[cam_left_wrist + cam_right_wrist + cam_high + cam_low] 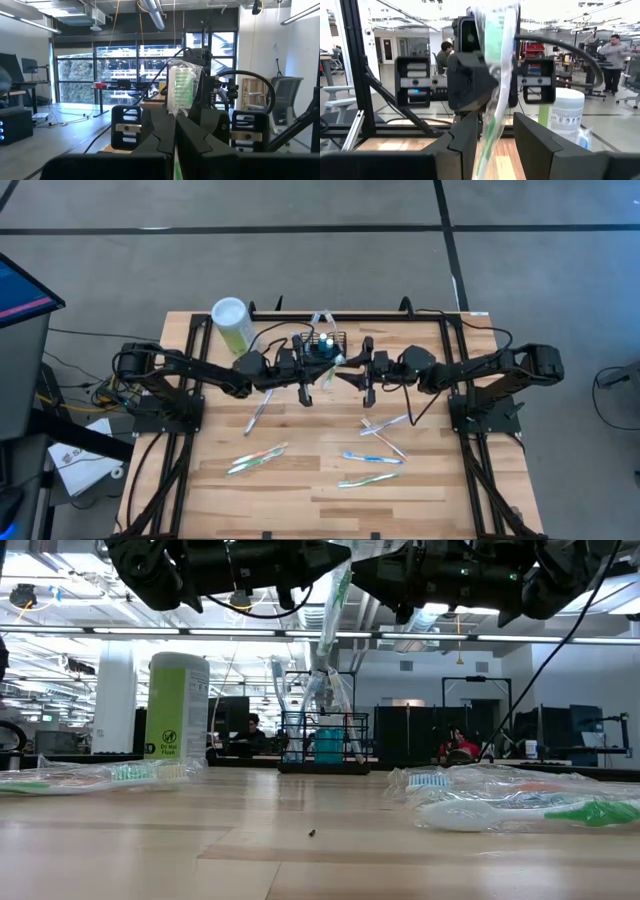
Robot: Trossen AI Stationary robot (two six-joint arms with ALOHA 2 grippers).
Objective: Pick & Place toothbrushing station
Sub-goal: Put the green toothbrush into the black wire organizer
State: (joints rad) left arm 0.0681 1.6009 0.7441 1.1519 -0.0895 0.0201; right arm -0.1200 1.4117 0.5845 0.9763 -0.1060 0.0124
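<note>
High view, left gripper (pixel 303 385): fingers closed on a wrapped toothbrush (pixel 181 87), just in front of the basket.
Right gripper (pixel 352 377): fingers apart, wrapper between them.
Basket (pixel 324 343): black wire mesh, open top, at the table's (pixel 320 480) far edge, between both grippers.

Seen from straight above, two dark arms reach in from either side over a pale wooden bench (pixel 300 480) and meet near its far middle. The left gripper (pixel 303 370) and the right gripper (pixel 352 372) sit close together just in front of a small black wire-mesh basket (pixel 325 344), which holds something teal. A wrapped toothbrush (pixel 258 412) slants down by the left arm. A pale-green cylinder with a white lid (pixel 232 323) lies at the far left of the bench. More wrapped toothbrushes (pixel 372 458) lie scattered on the near half. Cables trail over the grey floor (pixel 560 470) on both sides.
</note>
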